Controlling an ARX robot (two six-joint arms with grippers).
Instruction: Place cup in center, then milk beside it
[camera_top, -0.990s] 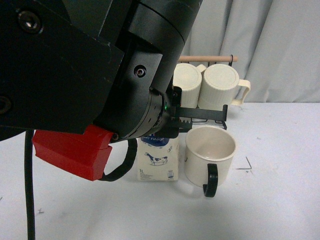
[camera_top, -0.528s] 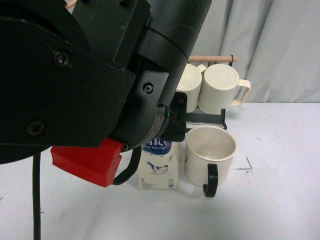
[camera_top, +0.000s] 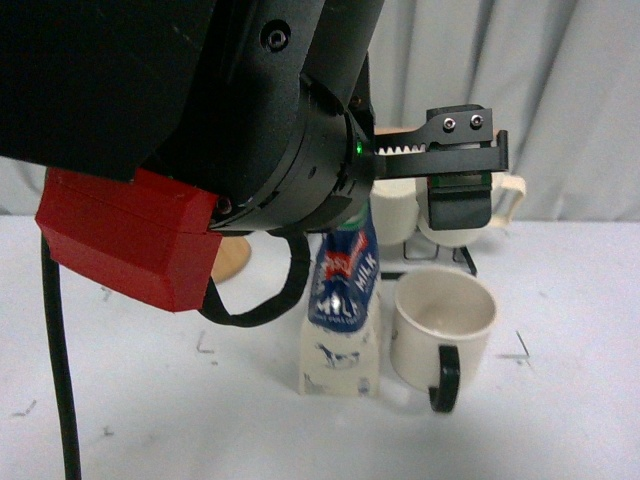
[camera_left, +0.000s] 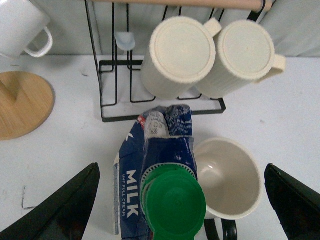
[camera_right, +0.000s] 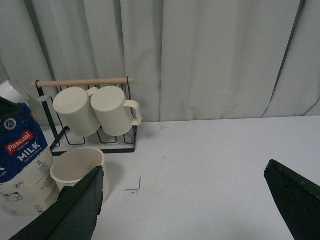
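The cup (camera_top: 443, 318), a wide cream mug with a black handle, stands on the white table. The milk (camera_top: 340, 310), a tall carton with a blue and red top, stands upright close on its left. My left gripper (camera_left: 180, 210) is open and hangs above the carton's green cap (camera_left: 174, 205) without touching it. One of its fingers (camera_top: 460, 203) shows above the cup. From above, the cup (camera_left: 230, 175) is empty. My right gripper (camera_right: 180, 210) is open and empty over bare table to the right of the cup (camera_right: 75, 167) and the milk (camera_right: 22, 165).
A black wire rack (camera_left: 107, 90) behind the carton holds two ribbed cream mugs (camera_left: 182, 55) on their sides. A small white mug (camera_left: 22, 27) and a round wooden base (camera_left: 22, 102) are at the back left. A grey curtain (camera_right: 210, 55) closes the back.
My left gripper has risen from around the carton's top to above it. The carton stays standing beside the cup.
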